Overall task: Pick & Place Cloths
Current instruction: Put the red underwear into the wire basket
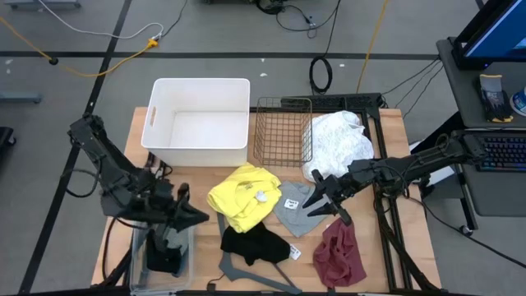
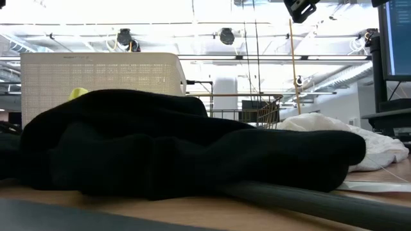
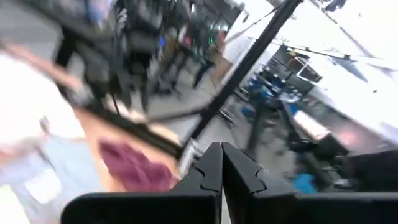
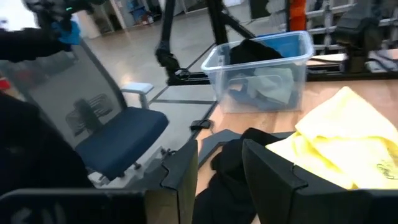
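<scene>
The yellow cloth (image 1: 242, 196) lies mid-table, with the black cloth (image 1: 255, 242) near it toward the front edge. The grey-blue cloth (image 1: 294, 212) lies beside the yellow one, the maroon cloth (image 1: 339, 253) at front right and the white cloth (image 1: 341, 138) at back right. A sage-green cloth (image 4: 273, 84) lies in the clear bin (image 4: 264, 71). My right gripper (image 1: 316, 201) is open above the grey-blue cloth, and its wrist view (image 4: 217, 168) looks over the black cloth (image 4: 239, 165) and the yellow cloth (image 4: 348, 143). My left gripper (image 1: 201, 215) is shut and empty, left of the yellow cloth (image 3: 221, 168).
A white bin (image 1: 200, 122) and a wire basket (image 1: 283, 130) stand at the back. The clear bin (image 1: 164, 255) sits at front left under my left arm. A grey hanger (image 1: 246, 271) lies by the front edge. An office chair (image 4: 118, 140) stands beyond the table.
</scene>
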Robot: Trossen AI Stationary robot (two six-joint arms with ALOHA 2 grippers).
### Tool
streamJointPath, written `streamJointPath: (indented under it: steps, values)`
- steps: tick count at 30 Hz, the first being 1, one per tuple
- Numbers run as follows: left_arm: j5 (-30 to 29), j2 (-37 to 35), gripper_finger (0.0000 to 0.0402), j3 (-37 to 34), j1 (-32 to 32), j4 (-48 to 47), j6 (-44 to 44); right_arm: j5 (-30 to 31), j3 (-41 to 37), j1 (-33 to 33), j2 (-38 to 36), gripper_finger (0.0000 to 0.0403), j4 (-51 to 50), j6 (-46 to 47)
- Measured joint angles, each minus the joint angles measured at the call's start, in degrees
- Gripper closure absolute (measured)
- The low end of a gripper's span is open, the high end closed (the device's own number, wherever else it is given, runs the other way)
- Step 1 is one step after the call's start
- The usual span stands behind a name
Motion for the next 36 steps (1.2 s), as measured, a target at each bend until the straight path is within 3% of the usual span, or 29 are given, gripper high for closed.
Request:
streamJointPath:
  steps: [3,7,15,26,31,36]
  values:
    - [-3.1,0.5,0.0391,0.0,0.5,1.1,9.0,-2.9,0.0,0.1,0.0,0.0284,-0.1,0.3]
    - [-4.2,0.8,0.0382,0.0,2.0,-0.6,14.1,-4.8,0.0,1.5,-0.2,0.0285,-2.7,0.3]
    - [-4.1,0.8,0.0399,0.0,5.3,-6.1,14.7,-4.9,0.0,8.8,-1.7,0.0309,-13.4,1.0]
    - [-4.0,0.8,0.0374,0.0,8.1,-8.0,14.5,-3.5,0.0,19.0,-2.1,0.0343,-35.5,3.3]
    - [-4.1,0.8,0.0373,0.0,8.9,-8.1,14.4,-2.8,0.0,20.4,-2.1,0.0324,-42.7,1.9]
    - [-4.0,0.8,0.0373,0.0,9.7,-8.1,13.5,-1.6,0.0,20.4,-2.1,0.0276,-47.1,-1.2]
